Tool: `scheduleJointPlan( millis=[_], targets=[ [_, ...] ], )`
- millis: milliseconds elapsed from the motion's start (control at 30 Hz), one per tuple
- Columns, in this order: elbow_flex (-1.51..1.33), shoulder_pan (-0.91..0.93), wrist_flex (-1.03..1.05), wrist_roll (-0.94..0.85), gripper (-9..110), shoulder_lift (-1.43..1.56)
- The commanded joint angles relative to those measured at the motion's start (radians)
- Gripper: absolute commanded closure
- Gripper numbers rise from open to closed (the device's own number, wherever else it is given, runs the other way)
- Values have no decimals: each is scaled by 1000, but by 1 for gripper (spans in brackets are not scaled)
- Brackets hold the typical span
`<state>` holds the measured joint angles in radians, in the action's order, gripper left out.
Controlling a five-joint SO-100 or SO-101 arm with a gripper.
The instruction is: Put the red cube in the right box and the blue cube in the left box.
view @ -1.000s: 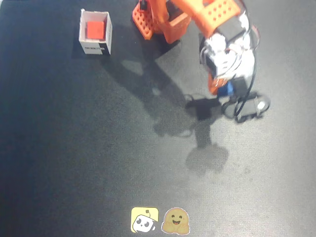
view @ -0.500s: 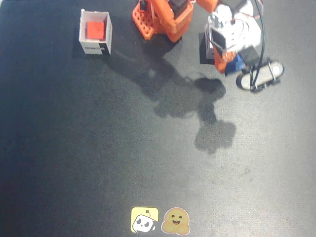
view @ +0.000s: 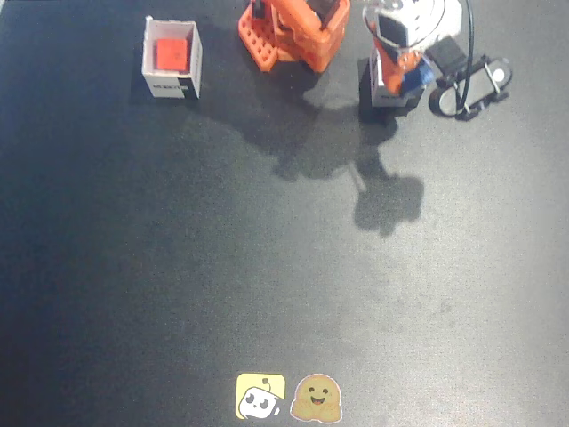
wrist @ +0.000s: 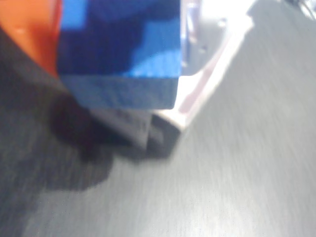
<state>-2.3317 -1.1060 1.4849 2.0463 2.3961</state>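
**Blue cube held over the box at the right of the fixed view**

In the fixed view, the box at upper left stood on the dark table with its black label strip facing the camera. The red cube sat inside it, below the rim. By the task's naming this was the right box, although the fixed view showed it on the left.

To its right, at the top centre, stood the orange base of the arm. Further right, the arm's white upper part hung over the second box, the left box, covering most of it. The gripper was above this box with the blue cube between its fingers. A black part of the arm hung above the table just beside that box, to its right.

In the wrist view, the blue cube filled the upper left, pressed against an orange finger; the jaws were closed on it. A white edge below the cube was probably the box rim; the picture was too blurred to confirm.

Two stickers lay at the bottom edge of the fixed view.
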Motion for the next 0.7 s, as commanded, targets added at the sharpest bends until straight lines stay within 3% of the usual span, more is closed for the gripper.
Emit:
scheduleJointPlan(
  millis=[0,667],
  targets=[
    [-15,-49,23,18,91,71],
    [-121,-164,6,35,89,207]
  ],
)
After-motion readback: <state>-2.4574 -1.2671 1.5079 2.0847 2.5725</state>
